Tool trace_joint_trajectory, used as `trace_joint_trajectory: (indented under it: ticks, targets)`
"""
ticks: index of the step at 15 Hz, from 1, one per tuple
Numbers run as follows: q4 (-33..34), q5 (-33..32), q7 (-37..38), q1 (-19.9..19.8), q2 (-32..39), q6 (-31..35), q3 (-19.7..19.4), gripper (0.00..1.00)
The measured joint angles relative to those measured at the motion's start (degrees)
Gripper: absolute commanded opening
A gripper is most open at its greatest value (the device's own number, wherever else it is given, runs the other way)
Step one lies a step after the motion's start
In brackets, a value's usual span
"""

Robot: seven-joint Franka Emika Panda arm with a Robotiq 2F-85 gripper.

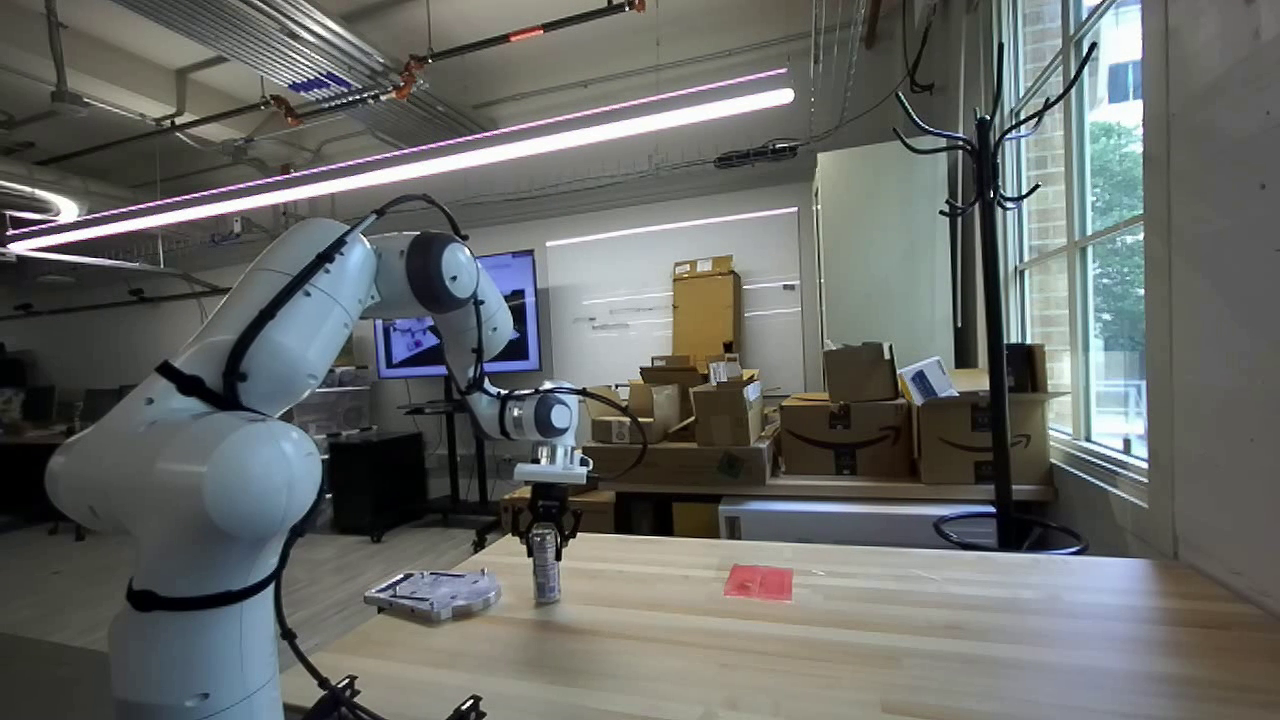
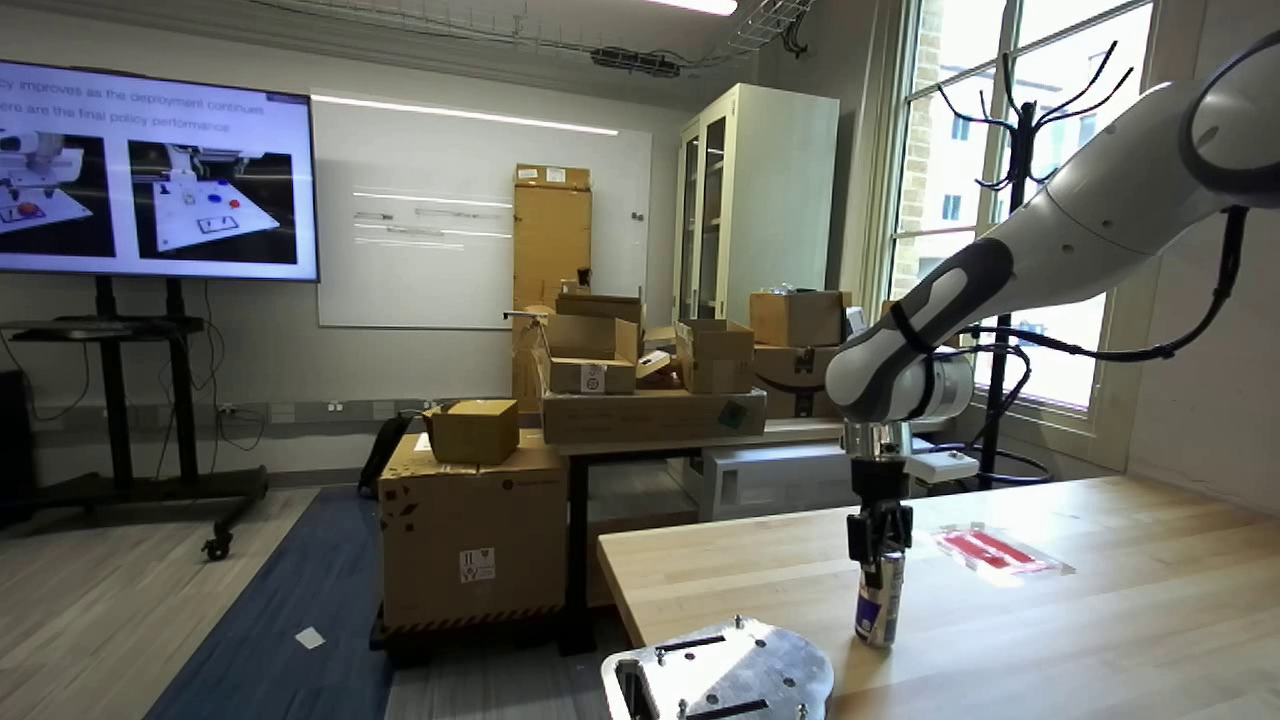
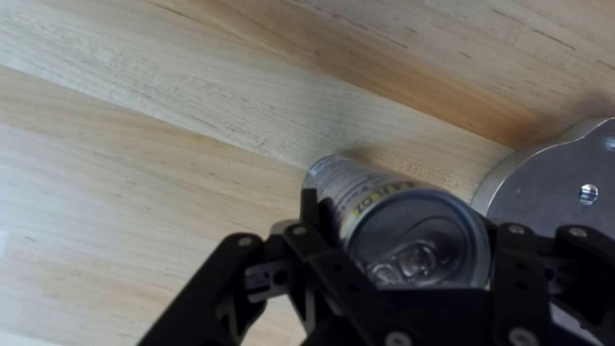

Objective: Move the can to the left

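The can is a slim silver cylinder with printed markings, standing about upright over the wooden table in both exterior views. Its base is at or just above the tabletop; I cannot tell which. My gripper points down over it, with its black fingers on either side of the can's upper part. In the wrist view the can's lid and pull tab show between the fingers, which lie against its sides. The gripper looks shut on the can. Part of the lid is hidden by the gripper's body.
A flat silver metal plate lies close beside the can near the table's edge; it also shows in the wrist view. A flat red object lies farther along the wooden table. Cardboard boxes stand behind the table.
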Motion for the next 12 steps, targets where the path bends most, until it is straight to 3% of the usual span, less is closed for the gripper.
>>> trace_joint_trajectory:
  ticks: [6, 12]
  targets:
    - [-5.29, -1.80, -0.91, 0.96, -7.53, 0.88, 2.11, 0.35]
    - [-11.71, -5.12, -0.71, 5.95, -12.57, 1.51, 5.01, 0.35]
